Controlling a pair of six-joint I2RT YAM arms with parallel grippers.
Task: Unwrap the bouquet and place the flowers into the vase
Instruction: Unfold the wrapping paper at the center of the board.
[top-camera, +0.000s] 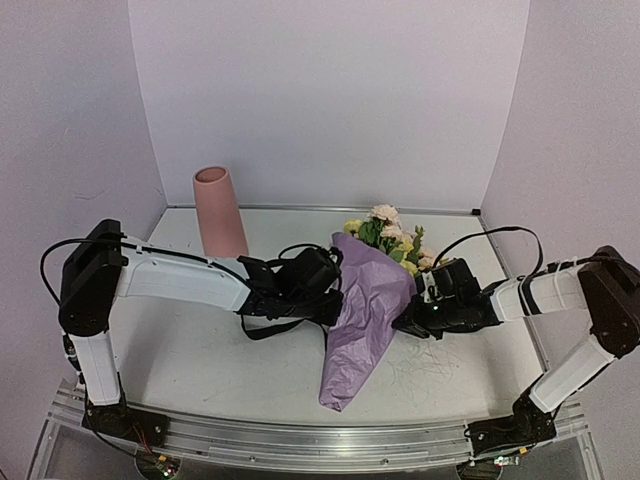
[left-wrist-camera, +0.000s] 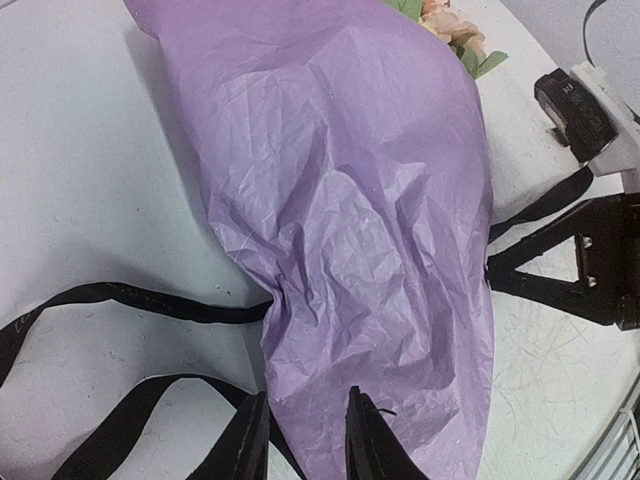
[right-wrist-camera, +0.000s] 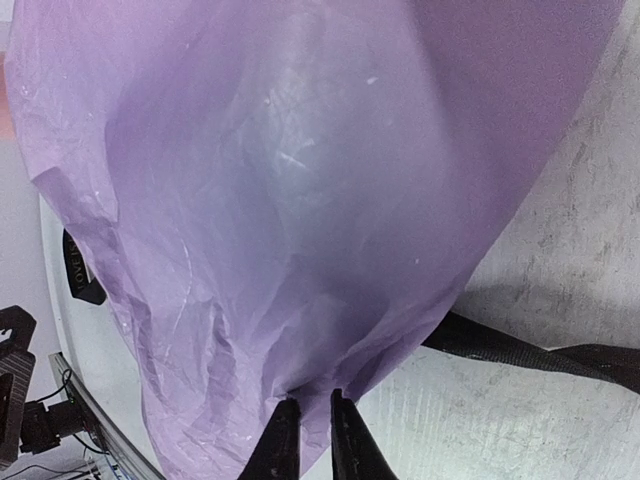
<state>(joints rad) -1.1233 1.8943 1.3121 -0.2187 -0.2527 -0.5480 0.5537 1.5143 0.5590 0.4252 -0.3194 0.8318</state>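
From above, the bouquet (top-camera: 365, 300) is seen lying across the middle of the table (top-camera: 200, 360), with its flowers (top-camera: 388, 232) turned toward the far edge and the tapered tail of its lilac paper (top-camera: 345, 385) toward the near edge. The pink vase (top-camera: 220, 212) stands upright near the far left corner, well apart from the bouquet. The left gripper (top-camera: 335, 303) is set against the paper's left flank and the right gripper (top-camera: 405, 322) against its right flank, so the bouquet lies between them. In the left wrist view, the paper (left-wrist-camera: 350, 200) is spread ahead of the left gripper (left-wrist-camera: 307, 402). Its fingers (left-wrist-camera: 250, 445) stand slightly apart with a fold of paper between them, and whether that fold is pinched cannot be told. A black ribbon (left-wrist-camera: 130, 295) trails on the table left of the paper. In the right wrist view, the right gripper (right-wrist-camera: 308, 405) is nearly pressed together, and a gathered pucker of the paper (right-wrist-camera: 300, 180) is pinched at its tips, with the bulk of the wrap rising ahead.
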